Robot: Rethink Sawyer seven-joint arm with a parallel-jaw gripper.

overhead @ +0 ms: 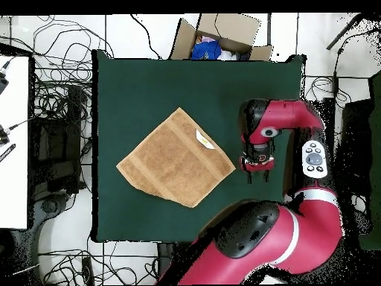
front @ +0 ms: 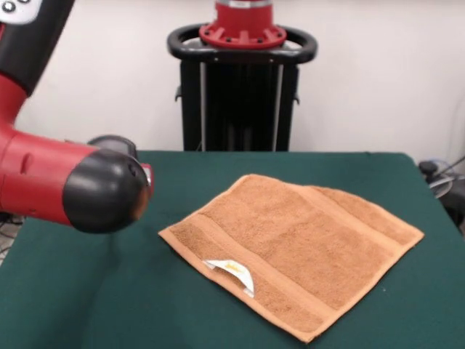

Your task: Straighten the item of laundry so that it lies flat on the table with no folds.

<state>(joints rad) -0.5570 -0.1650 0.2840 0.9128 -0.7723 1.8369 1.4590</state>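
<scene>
The orange-tan towel (front: pixel 298 247) lies spread on the green table (front: pixel 87 305), turned like a diamond. Both band stripes show, and I see no clear fold. Its white care tag (front: pixel 232 270) is turned up on the edge nearest the camera. In the overhead view the towel (overhead: pixel 176 158) sits at the middle of the table (overhead: pixel 134 82), with the tag (overhead: pixel 204 139) on its right side. My gripper (overhead: pixel 257 170) hangs over bare felt just right of the towel's right corner, apart from it. In the front view the arm's black joint (front: pixel 105 190) hides the gripper.
The red arm (overhead: pixel 298 119) loops over the table's right side in the overhead view. An open cardboard box (overhead: pixel 219 37) stands beyond the table's top edge. Cables cover the floor at left (overhead: pixel 59 112). The pedestal (front: pixel 242 80) stands at the far side.
</scene>
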